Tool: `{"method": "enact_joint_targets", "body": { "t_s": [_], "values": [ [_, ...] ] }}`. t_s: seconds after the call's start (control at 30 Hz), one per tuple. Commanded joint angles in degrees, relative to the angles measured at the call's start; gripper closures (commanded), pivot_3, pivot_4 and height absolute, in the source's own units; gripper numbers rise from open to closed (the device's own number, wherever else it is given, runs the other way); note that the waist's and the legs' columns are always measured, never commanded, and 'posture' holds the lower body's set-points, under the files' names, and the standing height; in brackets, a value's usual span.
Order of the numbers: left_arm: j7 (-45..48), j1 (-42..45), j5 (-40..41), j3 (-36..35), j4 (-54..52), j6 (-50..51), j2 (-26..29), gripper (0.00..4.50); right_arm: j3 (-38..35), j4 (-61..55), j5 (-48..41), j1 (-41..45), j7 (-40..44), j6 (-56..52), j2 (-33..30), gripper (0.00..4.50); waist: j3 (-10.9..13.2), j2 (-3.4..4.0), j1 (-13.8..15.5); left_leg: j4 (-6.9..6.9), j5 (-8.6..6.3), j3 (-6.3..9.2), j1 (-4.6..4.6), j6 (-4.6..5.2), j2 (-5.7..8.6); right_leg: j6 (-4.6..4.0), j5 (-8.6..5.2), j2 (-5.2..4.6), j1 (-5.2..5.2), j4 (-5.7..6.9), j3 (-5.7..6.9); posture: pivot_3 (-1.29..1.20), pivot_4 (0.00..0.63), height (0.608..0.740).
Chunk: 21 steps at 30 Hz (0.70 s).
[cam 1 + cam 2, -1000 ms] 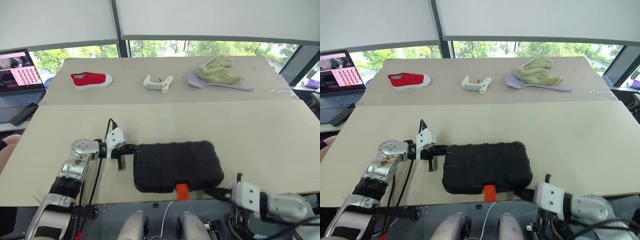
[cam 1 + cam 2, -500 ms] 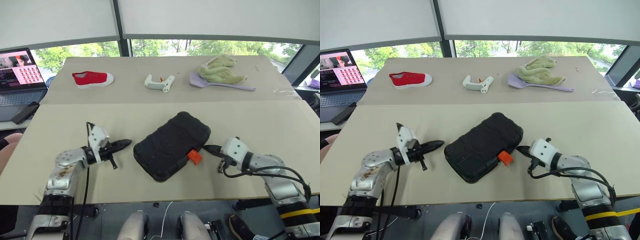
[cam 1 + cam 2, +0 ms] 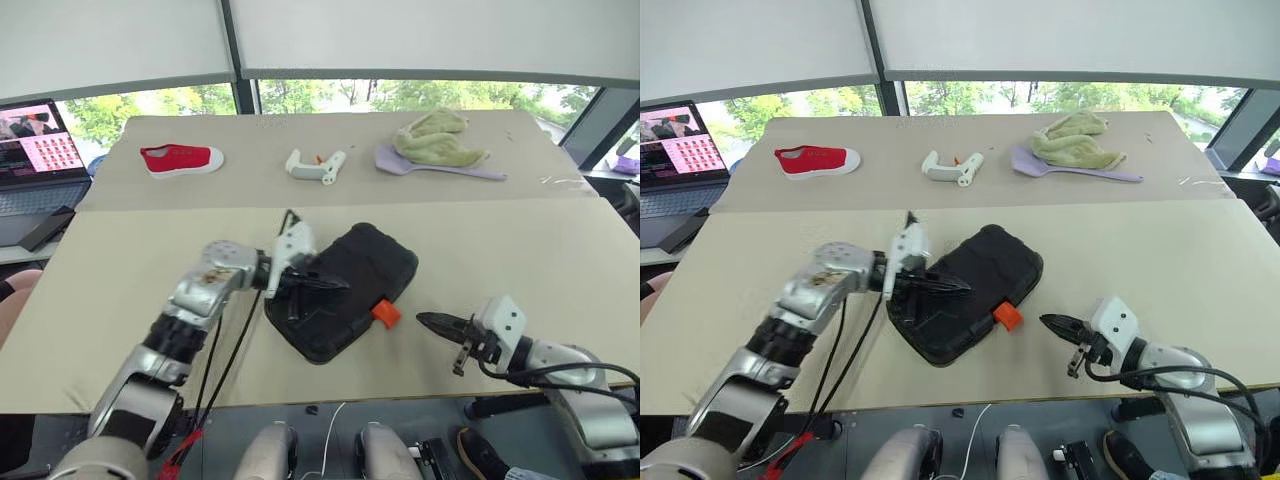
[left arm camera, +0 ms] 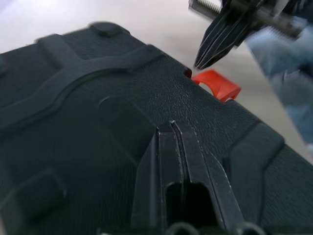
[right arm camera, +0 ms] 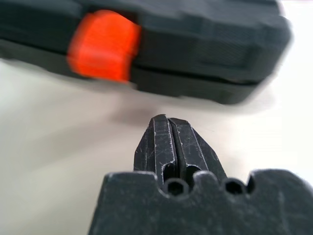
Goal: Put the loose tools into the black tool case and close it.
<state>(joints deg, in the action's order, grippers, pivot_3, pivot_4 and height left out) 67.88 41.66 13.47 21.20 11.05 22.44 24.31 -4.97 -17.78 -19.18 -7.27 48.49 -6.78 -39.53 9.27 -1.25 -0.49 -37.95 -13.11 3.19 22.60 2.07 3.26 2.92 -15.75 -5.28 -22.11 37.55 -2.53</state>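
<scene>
Closed black tool case (image 3: 345, 290) lying askew on the desk (image 3: 520, 250), left gripper (image 3: 335, 284) shut and empty over its lid, probably to steady it, while right gripper (image 3: 428, 321), shut and empty, points at the orange latch (image 3: 383, 313).

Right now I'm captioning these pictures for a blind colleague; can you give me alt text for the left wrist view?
The left gripper, shut, sits over the closed lid of a black tool case. An orange latch sticks out from the case's far edge, and the right gripper, also shut, points toward that latch from above the beige table.
</scene>
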Motion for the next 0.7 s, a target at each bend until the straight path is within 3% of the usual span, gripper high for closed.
{"method": "enact_joint_targets", "body": {
  "t_s": [0.03, 0.23, 0.47, 0.7],
  "values": [
    [-1.67, -3.11, -5.56, 5.07, 3.79, 0.87, -0.52, 4.47, -0.02, -3.73, 0.11, -0.05, -1.51, -1.11, 0.65, 4.50, -0.03, -0.04, 0.04, 0.00, 0.00, 0.00, -0.08, 0.00, -0.01, 0.00, 0.00, 0.01, 0.08, -0.02, 0.00, 0.00, 0.150, 0.740],
    [-1.97, -5.91, -5.42, 4.41, 2.66, 1.95, -0.84, 4.47, 3.55, -1.72, 3.75, 2.04, -2.04, 0.16, 1.79, 4.50, -0.20, 0.06, 0.44, 0.02, -0.09, 0.03, -0.74, 0.12, -0.10, 0.04, -0.03, 0.03, 0.91, -0.40, 0.11, 0.00, 0.150, 0.740],
    [-2.44, -7.25, -5.40, 3.59, 1.66, 2.84, 0.18, 4.47, 5.07, 1.00, 5.13, 5.09, -1.93, 0.96, 3.96, 4.50, -0.60, 0.23, 0.42, 0.10, -0.12, 0.03, -0.78, 0.15, -0.11, 0.06, -0.04, 0.03, 0.92, -0.45, 0.09, 0.00, 0.150, 0.740],
    [-3.11, -7.49, -4.84, 2.33, 1.30, 3.18, 0.49, 4.47, 0.56, -4.05, 2.83, 0.34, -0.41, -1.51, 1.40, 4.50, -0.82, 0.27, 0.44, 0.11, -0.14, 0.03, -0.75, 0.17, -0.10, 0.08, -0.05, 0.00, 0.92, -0.47, 0.08, 0.00, 0.150, 0.740]
  ]
}}
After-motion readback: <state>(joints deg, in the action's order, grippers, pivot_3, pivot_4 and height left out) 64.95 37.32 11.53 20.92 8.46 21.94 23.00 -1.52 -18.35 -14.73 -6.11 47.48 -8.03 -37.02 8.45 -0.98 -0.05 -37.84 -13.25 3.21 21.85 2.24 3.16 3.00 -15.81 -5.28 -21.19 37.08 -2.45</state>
